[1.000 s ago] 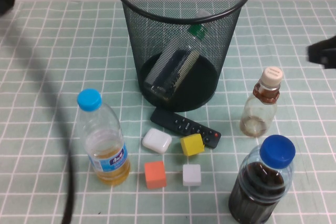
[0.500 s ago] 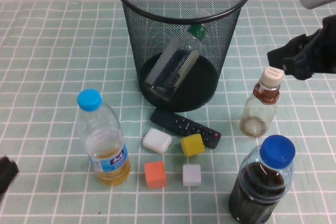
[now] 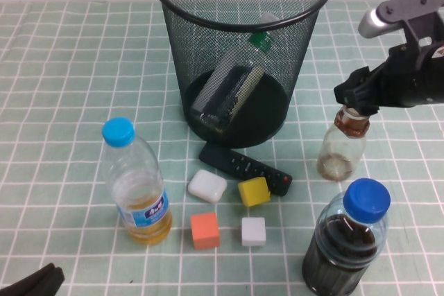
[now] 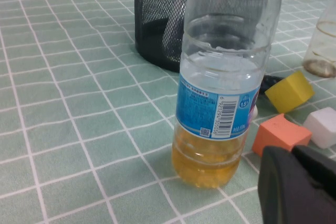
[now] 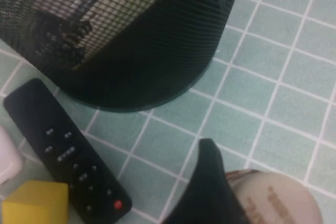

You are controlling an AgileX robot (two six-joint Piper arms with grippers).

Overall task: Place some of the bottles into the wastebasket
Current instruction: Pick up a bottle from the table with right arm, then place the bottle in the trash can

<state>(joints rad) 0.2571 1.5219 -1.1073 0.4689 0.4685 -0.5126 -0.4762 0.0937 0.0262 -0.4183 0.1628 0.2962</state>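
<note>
The black wire-mesh wastebasket stands at the back centre, and a clear bottle with a label lies tilted inside it. The smaller clear bottle with a brown neck stands to the right of the basket. My right gripper is open and sits over its cream cap, hiding the cap in the high view. One of its fingers is beside the cap. My left gripper is shut and empty, low at the front left, near the yellow-liquid bottle.
A blue-capped bottle of yellow liquid stands front left and a blue-capped bottle of dark liquid front right. A black remote, a white case and yellow, orange and white cubes lie in front of the basket.
My right gripper has moved left and down from the right edge onto the small bottle's cap. My left arm has swept away to the front left corner.
</note>
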